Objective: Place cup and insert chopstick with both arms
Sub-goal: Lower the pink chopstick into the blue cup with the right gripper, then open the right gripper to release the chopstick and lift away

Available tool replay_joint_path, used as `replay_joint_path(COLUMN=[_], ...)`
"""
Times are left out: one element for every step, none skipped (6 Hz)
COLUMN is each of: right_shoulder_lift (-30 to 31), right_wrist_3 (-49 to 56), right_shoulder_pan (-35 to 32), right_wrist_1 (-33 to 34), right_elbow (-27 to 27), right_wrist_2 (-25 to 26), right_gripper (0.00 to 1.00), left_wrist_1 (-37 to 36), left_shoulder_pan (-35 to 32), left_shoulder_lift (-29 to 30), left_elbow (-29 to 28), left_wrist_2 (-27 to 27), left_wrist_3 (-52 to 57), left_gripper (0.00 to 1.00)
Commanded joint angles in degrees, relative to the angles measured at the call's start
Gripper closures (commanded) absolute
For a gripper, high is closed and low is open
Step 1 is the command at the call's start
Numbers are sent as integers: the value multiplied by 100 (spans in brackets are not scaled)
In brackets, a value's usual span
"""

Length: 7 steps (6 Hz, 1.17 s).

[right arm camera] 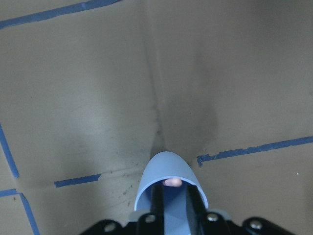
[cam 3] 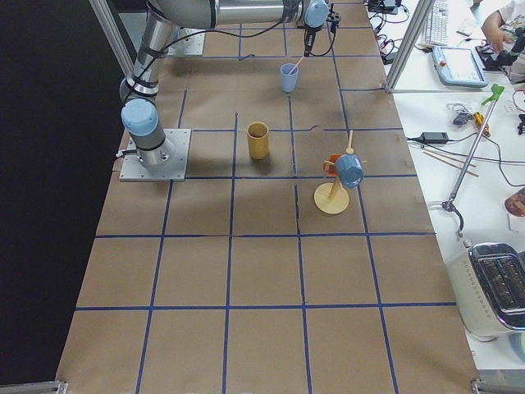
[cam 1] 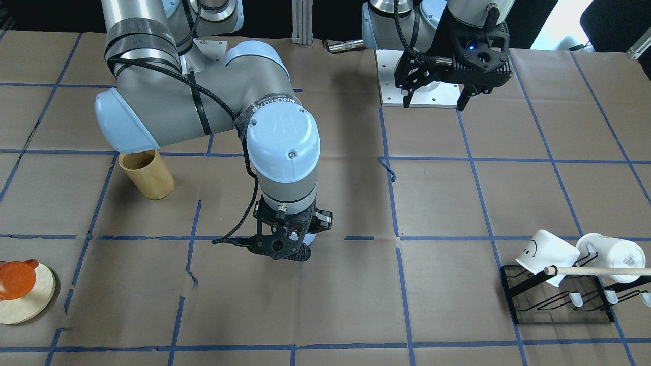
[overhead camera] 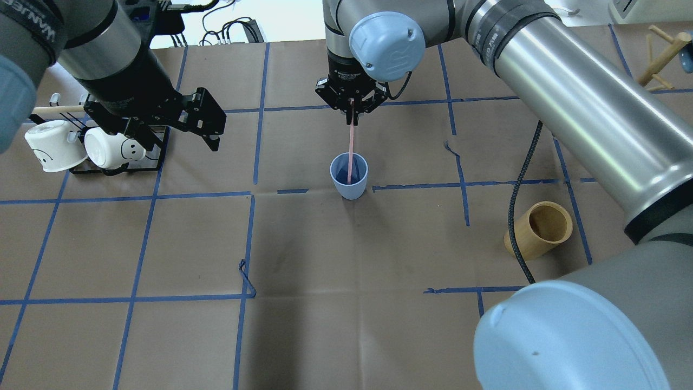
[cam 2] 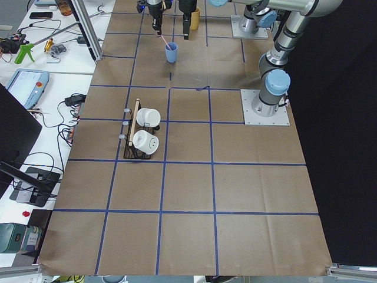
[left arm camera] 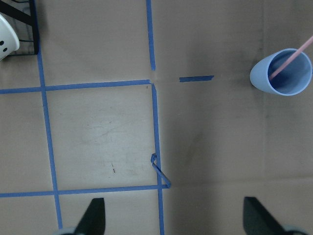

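One step left, seemingly: right gripper point(overhead camera: 352, 112) pinches the chopstick point(overhead camera: 351, 151), lower end inside the upright cup point(overhead camera: 348, 187), so release, lift straight; left gripper point(cam 1: 435, 103) spread, empty.

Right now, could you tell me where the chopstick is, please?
In the overhead view the chopstick stands mid-table, its top held in the right gripper and its lower end inside the cup.

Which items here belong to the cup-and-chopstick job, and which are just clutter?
Job: cup; chopstick, held by the right tool; left tool, open and empty.
Lying about: wooden cup; white mugs on a black rack; dowel; mug tree.
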<state>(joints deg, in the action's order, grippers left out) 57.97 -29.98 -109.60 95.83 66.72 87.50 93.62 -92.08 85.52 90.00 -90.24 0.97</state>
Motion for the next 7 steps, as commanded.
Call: replay_joint_path(right_shoulder_lift=[56, 213, 510, 922, 1300, 1774, 2397], right_wrist_3=[19, 106, 533, 1112, 1744, 1881, 2004], right_shoulder_pan=[87, 201, 454, 892, 1236, 1422, 1624], right_wrist_1=[-38, -46, -412, -964, -1448, -1496, -1244], right_elbow=[-36, -106, -107, -20, 120, 661, 1476], right_wrist_2=[-144, -189, -163, -119, -84, -5, 161], right_gripper=[0, 0, 0, 0, 0, 0, 0], left_wrist_1=[-2, -2, -2, -2, -2, -2, -2], left_shoulder_pan=[6, 6, -3, 6, 6, -3, -3], left_shoulder_lift=[0, 0, 0, 0, 0, 0, 0], left_elbow=[0, 0, 0, 0, 0, -9, -9], left_wrist_2=[-3, -3, -3, -3, -3, -3, -12], left_wrist_3=[0, 0, 0, 0, 0, 0, 0], left_gripper=[1, 1, 1, 1, 1, 1, 1])
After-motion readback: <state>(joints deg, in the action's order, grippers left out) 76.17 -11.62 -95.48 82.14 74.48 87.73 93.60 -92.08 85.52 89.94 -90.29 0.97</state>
